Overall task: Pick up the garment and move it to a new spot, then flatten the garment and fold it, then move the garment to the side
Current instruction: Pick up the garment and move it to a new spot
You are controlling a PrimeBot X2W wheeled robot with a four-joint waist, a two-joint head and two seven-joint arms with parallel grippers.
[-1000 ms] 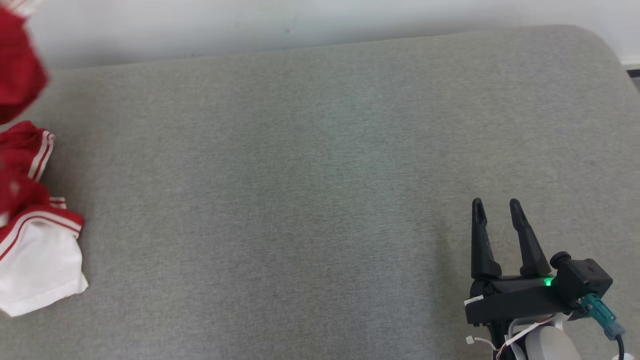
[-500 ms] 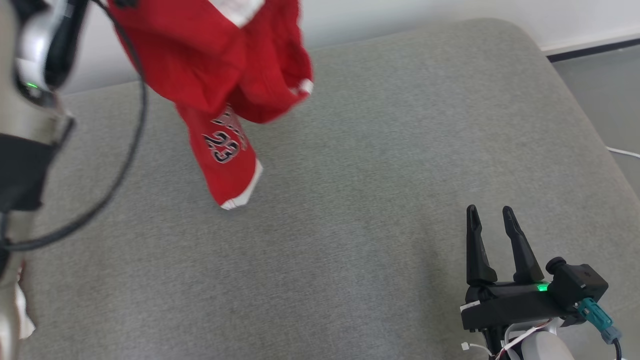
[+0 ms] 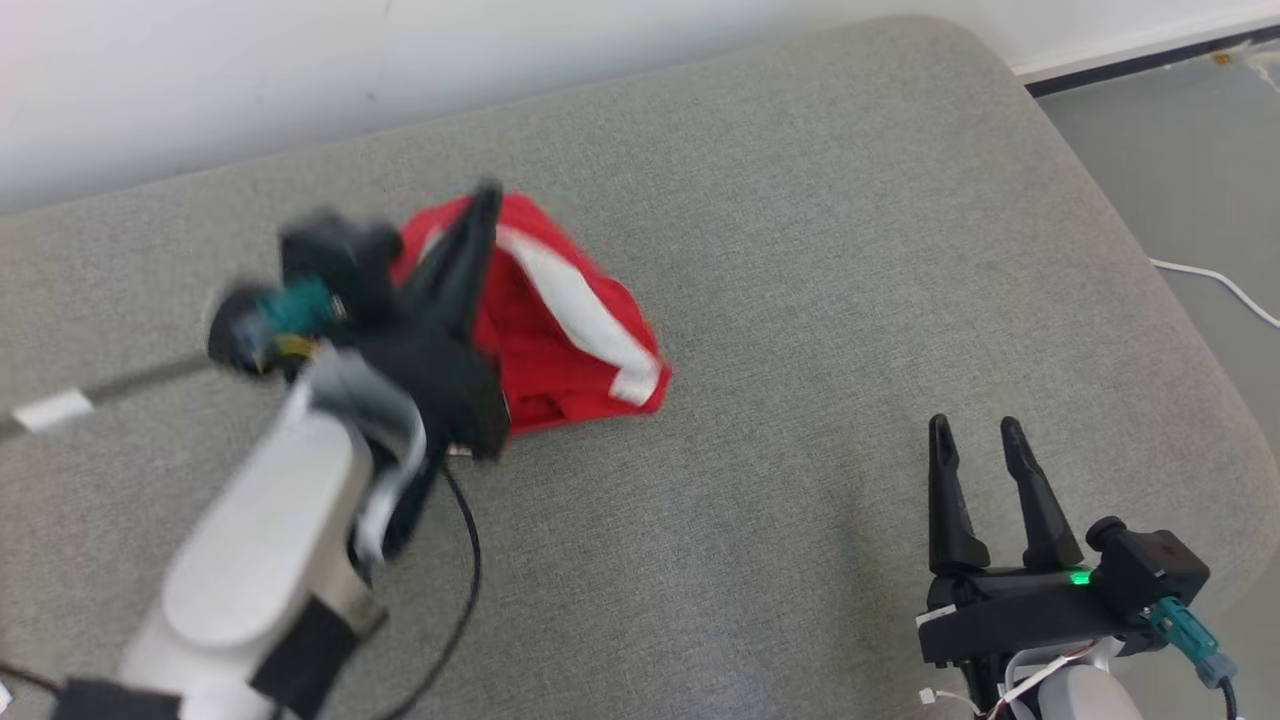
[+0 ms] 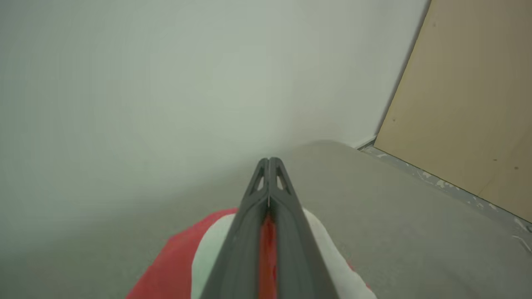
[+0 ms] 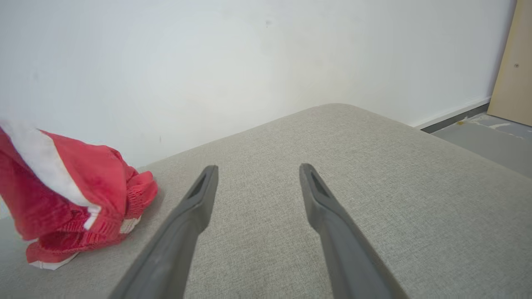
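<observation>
1. Here, your left gripper (image 3: 484, 205) has its fingers closed on the crumpled red-and-white cloth garment (image 3: 570, 340).
2. The garment touches the grey upholstered cushion (image 3: 800, 250), left of centre.
3. Your right gripper (image 3: 975, 428) stands spread wide, empty.

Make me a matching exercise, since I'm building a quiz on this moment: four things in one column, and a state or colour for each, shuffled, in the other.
Things
1. left gripper
2. right gripper
3. garment
4. cable

States
A. white, lying on the floor beside the cushion
B. open and empty
C. shut on the garment
D. red with white bands, bunched up

Pairs: 1-C, 2-B, 3-D, 4-A
</observation>
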